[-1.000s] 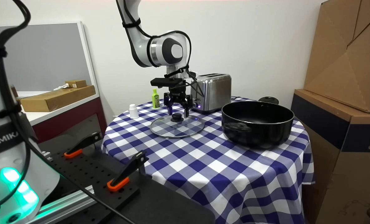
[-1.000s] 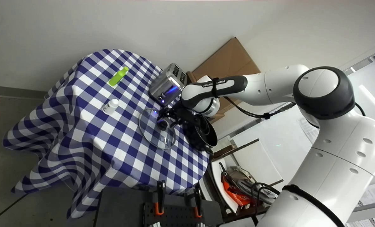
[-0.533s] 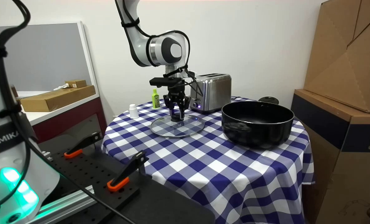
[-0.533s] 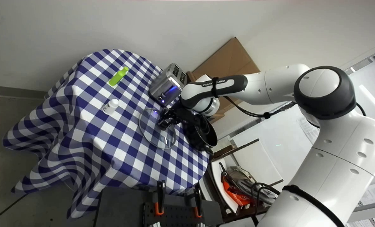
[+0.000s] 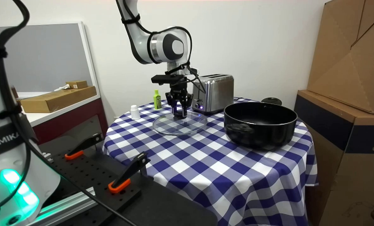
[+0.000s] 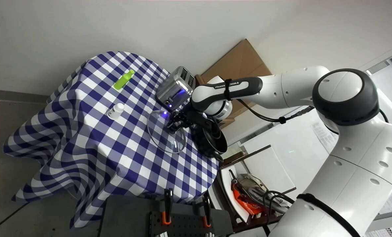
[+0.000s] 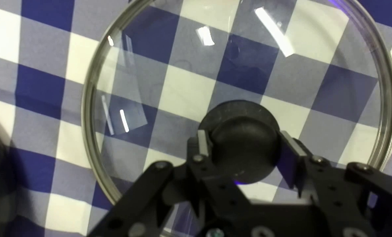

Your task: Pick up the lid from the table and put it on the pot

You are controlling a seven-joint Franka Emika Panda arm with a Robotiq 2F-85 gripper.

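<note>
The clear glass lid [image 5: 174, 127] with its metal rim hovers just above the checkered table [image 5: 187, 163], roughly level. My gripper [image 7: 245, 141] is shut on the lid's round black knob, one finger pad against each side. Seen from the wrist, the glass of the lid [image 7: 189, 89] spreads out beneath the fingers. In an exterior view, the gripper [image 5: 179, 113] points straight down over the lid's middle. The wide black pot [image 5: 259, 135] stands uncovered to the right of the lid in that view. Part of the pot [image 6: 204, 144] is hidden behind the arm in an exterior view.
A shiny silver toaster [image 5: 215, 92] is close behind the lid. A green bottle [image 5: 157, 99] and a small white container [image 5: 135, 112] stand at the table's far left. Cardboard boxes [image 5: 347, 66] rise beyond the pot. Clamps [image 5: 129, 172] stick up from the black platform in front.
The jaws came down around the knob and shut on it. Since half a second ago, gripper and lid have risen slightly together. The pot has not moved.
</note>
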